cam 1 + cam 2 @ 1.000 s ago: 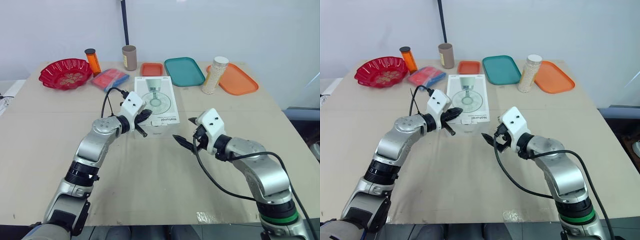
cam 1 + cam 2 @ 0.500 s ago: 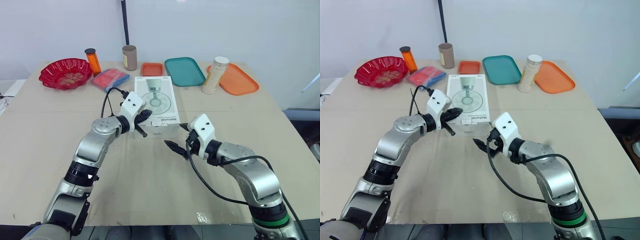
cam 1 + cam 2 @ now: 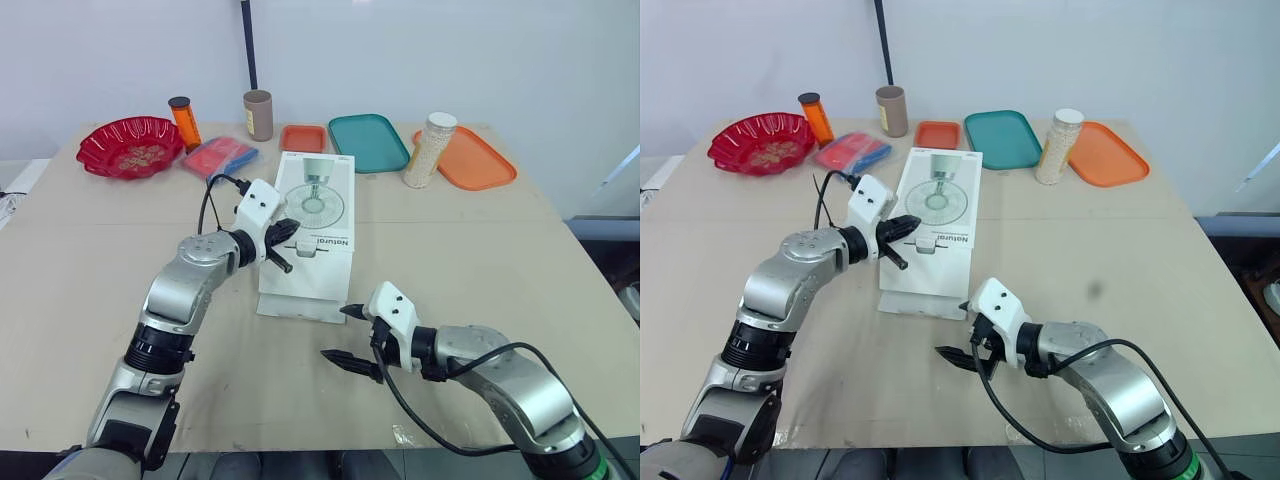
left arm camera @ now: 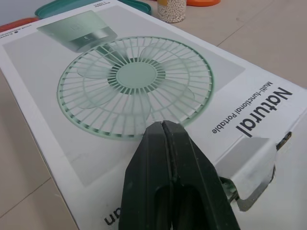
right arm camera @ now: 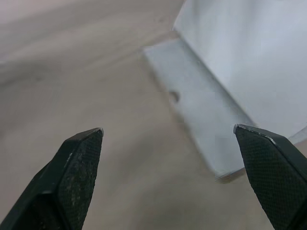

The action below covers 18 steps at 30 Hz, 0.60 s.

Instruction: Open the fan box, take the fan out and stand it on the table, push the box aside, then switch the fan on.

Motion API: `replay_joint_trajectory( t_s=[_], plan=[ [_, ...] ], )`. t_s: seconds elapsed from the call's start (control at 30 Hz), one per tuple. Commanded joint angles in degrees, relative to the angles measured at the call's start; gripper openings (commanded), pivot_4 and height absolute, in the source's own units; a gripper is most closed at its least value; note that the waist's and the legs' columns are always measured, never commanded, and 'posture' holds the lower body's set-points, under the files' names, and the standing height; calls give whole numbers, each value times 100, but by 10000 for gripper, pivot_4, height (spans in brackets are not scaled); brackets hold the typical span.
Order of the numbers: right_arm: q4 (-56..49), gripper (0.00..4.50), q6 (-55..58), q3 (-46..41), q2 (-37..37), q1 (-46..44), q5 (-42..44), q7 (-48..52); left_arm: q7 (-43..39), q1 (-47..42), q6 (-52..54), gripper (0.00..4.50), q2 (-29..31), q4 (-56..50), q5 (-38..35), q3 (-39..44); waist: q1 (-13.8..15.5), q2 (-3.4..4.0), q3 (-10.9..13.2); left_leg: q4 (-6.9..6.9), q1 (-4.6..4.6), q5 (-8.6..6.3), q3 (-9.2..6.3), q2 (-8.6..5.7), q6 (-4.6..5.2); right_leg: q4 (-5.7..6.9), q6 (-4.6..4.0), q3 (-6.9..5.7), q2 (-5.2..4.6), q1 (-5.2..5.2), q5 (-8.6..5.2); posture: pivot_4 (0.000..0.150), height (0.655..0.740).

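Note:
The white fan box (image 3: pixel 318 205) lies in the middle of the table, its printed fan picture (image 4: pixel 134 81) facing up. Its near end flap (image 3: pixel 300 290) hangs open down to the table. My left gripper (image 3: pixel 288 230) is shut, its tips (image 4: pixel 163 125) resting on the box's top by the near edge of the picture. My right gripper (image 3: pixel 338 333) stands open just above the table, in front of the flap and apart from it. The flap (image 5: pixel 206 129) shows between its wide-spread fingers.
Along the back edge stand a red bowl (image 3: pixel 132 146), an orange bottle (image 3: pixel 185 122), a red and blue packet (image 3: pixel 220 157), a brown cup (image 3: pixel 259 115), a small orange tray (image 3: pixel 303 138), a teal tray (image 3: pixel 369 142), a jar (image 3: pixel 430 150) and an orange tray (image 3: pixel 470 160).
My right gripper has drawn back from the box's front toward the table's near edge. The box's near end flap has come down open, and the box has turned slightly.

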Motion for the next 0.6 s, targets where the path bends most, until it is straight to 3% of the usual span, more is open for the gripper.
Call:
replay_joint_trajectory(
  t_s=[0.03,0.37,0.6],
  plan=[
    [-178,45000,487,-838,347,-57,619,-352,84,-36,117,392,70,-346,-93,187,0,0,0,0,0,0,0,0,0,0,0,0,0,0,0,1500,7400],
    [372,45000,770,-763,1039,-429,706,-901,104,-92,76,392,72,-216,-118,112,-7,-1,1,-1,0,0,2,2,0,1,-1,2,1,-1,1,1500,7400],
    [349,45000,932,-921,1061,-490,1010,-791,208,-123,147,392,74,-275,-154,244,-3,0,2,-2,-3,1,2,1,-1,0,-1,1,0,-2,0,1500,7400]
  ],
)
